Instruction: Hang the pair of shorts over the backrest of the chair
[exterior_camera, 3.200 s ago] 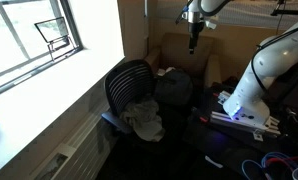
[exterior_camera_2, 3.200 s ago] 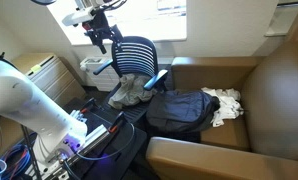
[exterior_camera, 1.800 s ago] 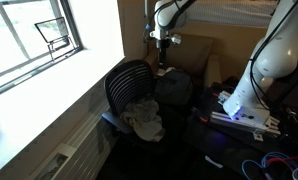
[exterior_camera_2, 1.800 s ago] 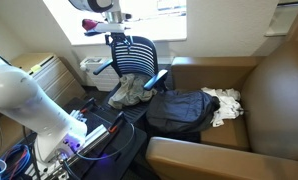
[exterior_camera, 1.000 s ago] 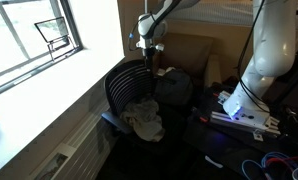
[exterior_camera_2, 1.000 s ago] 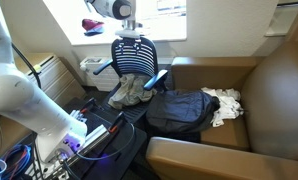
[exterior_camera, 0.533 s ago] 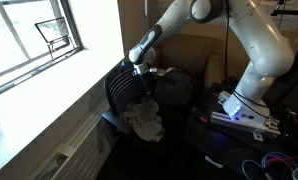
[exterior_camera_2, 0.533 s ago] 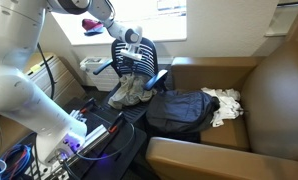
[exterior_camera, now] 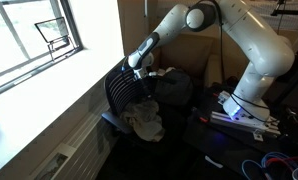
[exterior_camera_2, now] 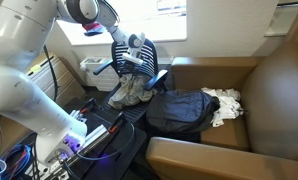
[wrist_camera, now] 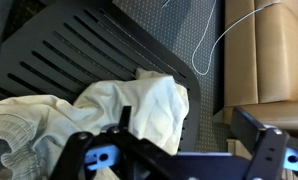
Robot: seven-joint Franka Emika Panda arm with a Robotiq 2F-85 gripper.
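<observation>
Plainly, the gripper (wrist_camera: 179, 162) is spread wide. In the wrist view its two fingers (wrist_camera: 95, 156) stand far apart at the bottom edge of the frame, with nothing clamped between them. The pair of shorts (wrist_camera: 139, 112) is a pale, crumpled heap on the dark slatted chair (wrist_camera: 69, 45), filling the lower left and centre of that view. It lies just ahead of the fingertips and mostly toward the finger at the left of the frame. Its long axis runs across the picture from the lower left to a folded edge at centre right, roughly parallel to the line joining the fingers. In an exterior view the gripper (exterior_camera_2: 139, 63) hangs in front of the backrest (exterior_camera_2: 129, 47), in the upper centre-left of the frame, with the pair of shorts (exterior_camera_2: 129, 92) below it on the seat and apart from it. The cloth is not yet gripped. I judge the coming move to be a short descent, perhaps shifted toward the bulk of the heap, to pinch a fold. A black bag (exterior_camera_2: 179, 110) lies just beside the chair, to the right in the frame.
</observation>
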